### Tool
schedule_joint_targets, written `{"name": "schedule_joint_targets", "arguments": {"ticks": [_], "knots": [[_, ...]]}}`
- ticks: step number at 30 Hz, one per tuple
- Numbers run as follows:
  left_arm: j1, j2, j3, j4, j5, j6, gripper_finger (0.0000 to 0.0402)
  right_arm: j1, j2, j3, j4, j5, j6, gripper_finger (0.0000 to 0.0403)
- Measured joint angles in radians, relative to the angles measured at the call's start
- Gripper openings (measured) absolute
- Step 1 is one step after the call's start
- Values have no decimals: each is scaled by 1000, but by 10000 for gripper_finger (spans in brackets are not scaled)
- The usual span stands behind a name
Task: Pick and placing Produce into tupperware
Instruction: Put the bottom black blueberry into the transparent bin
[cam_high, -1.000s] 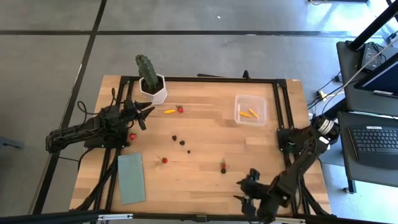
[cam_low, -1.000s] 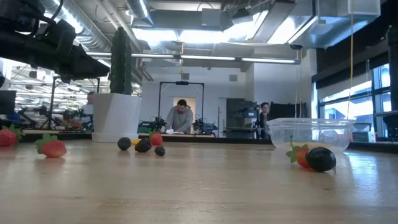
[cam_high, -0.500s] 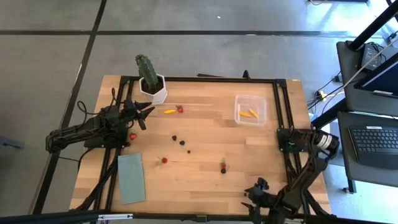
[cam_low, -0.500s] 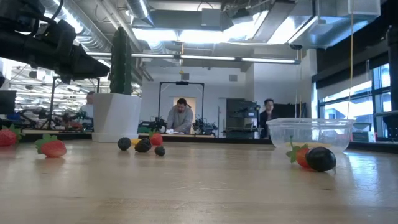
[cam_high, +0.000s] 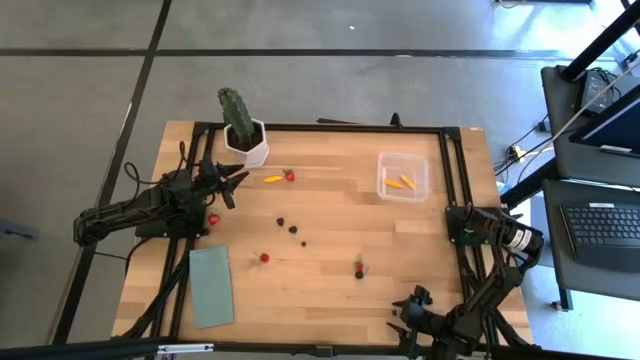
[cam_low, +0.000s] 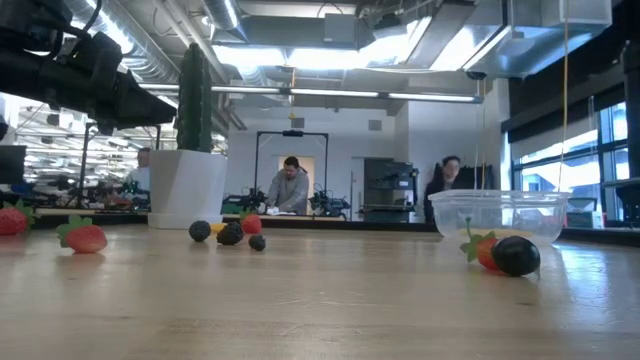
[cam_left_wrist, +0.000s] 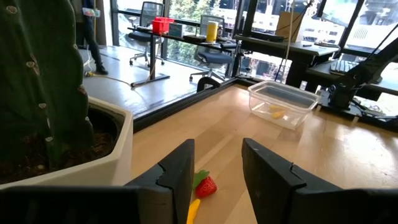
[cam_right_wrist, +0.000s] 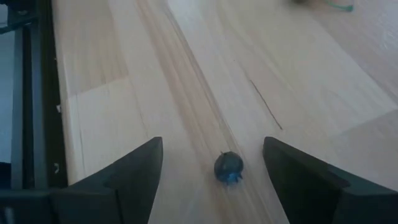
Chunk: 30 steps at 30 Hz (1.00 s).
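**Right arm settled at the bench's near edge**

Since a second ago my right arm has folded back, carrying my right gripper to the near edge of the wooden bench; my left arm has not moved. My right gripper's fingers are spread wide around nothing, a small dark round berry on the wood between them. My left gripper, part-open and empty, hovers beside the white hexagonal pot. The clear squarish plastic tupperware holds what look like two yellow-orange pieces; red strawberry pieces lie scattered.
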<state>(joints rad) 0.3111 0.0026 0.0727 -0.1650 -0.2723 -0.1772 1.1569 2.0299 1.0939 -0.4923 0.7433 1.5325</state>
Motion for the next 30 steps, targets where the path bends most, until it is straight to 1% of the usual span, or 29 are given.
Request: {"name": "schedule_joint_targets", "arguments": {"ticks": [3,7,15,18,22,30], "knots": [[0,0,0,0,0,0,126,10,5,0,-3,-4,0,276],[0,0,0,0,0,0,126,13,6,-1,-12,-12,1,255],[0,0,0,0,0,0,126,17,7,-3,-27,-20,5,178],[0,0,0,0,0,0,126,18,8,-4,-30,-19,7,156],[0,0,0,0,0,0,126,24,8,-4,-30,-19,7,140],[0,0,0,0,-1,0,126,37,9,-4,-29,-22,11,125]]}}
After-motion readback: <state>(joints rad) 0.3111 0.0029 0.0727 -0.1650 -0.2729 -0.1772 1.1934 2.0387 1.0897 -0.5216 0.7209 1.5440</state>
